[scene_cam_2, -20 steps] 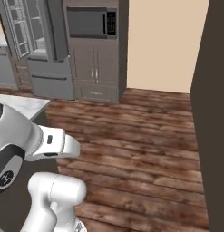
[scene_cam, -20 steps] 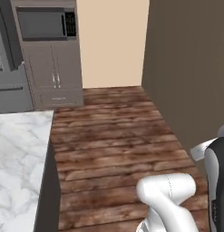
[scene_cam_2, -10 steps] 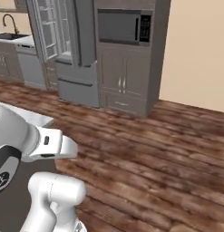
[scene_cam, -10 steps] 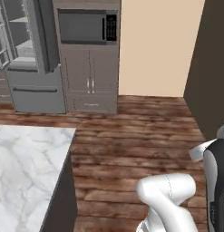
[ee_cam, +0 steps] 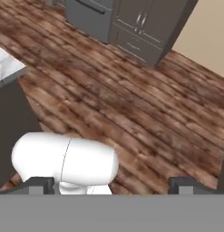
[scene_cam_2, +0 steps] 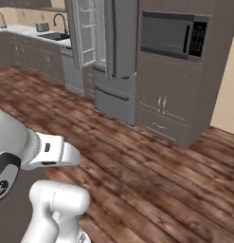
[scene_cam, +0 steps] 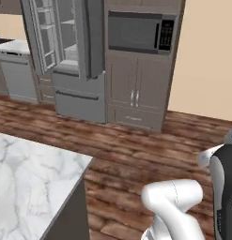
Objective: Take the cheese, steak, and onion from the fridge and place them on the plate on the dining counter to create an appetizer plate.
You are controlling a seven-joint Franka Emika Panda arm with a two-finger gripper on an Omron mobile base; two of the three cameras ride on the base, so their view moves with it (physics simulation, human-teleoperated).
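Gripper (ee_cam: pixel 111 185) fingertips rise at the bottom of the hand view, set far apart with nothing between them, so the jaws are wide open and empty, looking down on a dark wooden floor (ee_cam: pixel 131 104).

Largest of the task's things is the fridge (scene_cam: pixel 70 61), a tall grey steel unit against the far wall, left of a built-in microwave (scene_cam: pixel 141 33) and grey cupboards (scene_cam: pixel 136 93). Both of its upper doors are swung open, showing pale shelves inside; at this distance I cannot tell what sits on them, so the cheese, steak and onion cannot be made out. Two closed drawers sit below the shelves.

Next is the dining counter (scene_cam: pixel 28 178), a white marble slab with grey veins, whose corner fills the lower left of the left base view. The part in sight is bare, and the plate is not on this corner.

Judging by their kind, all three foods should be light. A cheese wedge is firm and best pinched across its flat sides. A steak is soft, floppy and likely slick, so take it across its thickness near the middle. An onion is hard, round and inclined to roll, so close on its widest part.
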